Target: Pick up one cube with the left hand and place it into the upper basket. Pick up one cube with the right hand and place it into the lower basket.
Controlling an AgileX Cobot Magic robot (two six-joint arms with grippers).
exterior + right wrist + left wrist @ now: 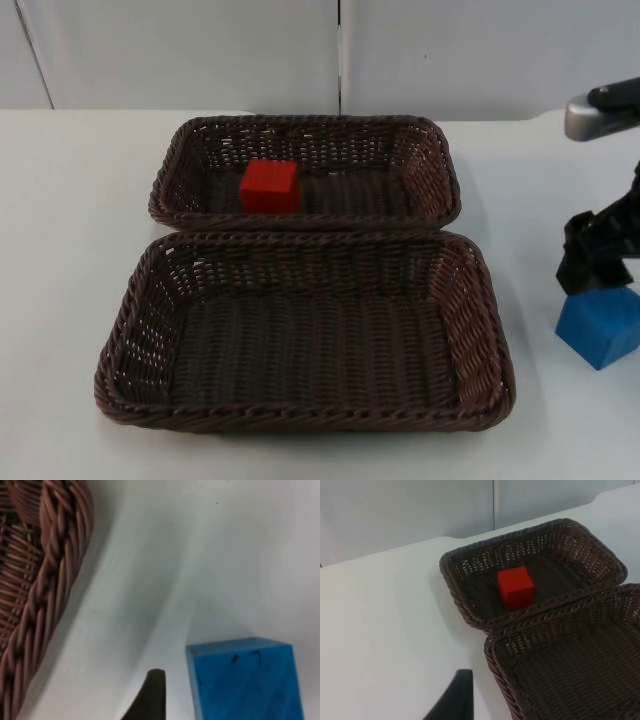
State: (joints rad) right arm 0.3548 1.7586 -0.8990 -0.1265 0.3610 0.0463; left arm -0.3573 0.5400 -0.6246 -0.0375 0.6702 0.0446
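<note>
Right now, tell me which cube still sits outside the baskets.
The blue cube, on the table right of the lower basket under the right gripper. The red cube lies in the upper basket.

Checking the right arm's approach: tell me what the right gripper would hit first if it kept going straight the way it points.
Most likely the blue cube: the right gripper hangs right over it on the white table, one fingertip just beside the cube's face. Whether it already touches is unclear.

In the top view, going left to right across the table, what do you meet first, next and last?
Red cube in the upper dark brown wicker basket → right gripper → blue cube on the white table.
</note>
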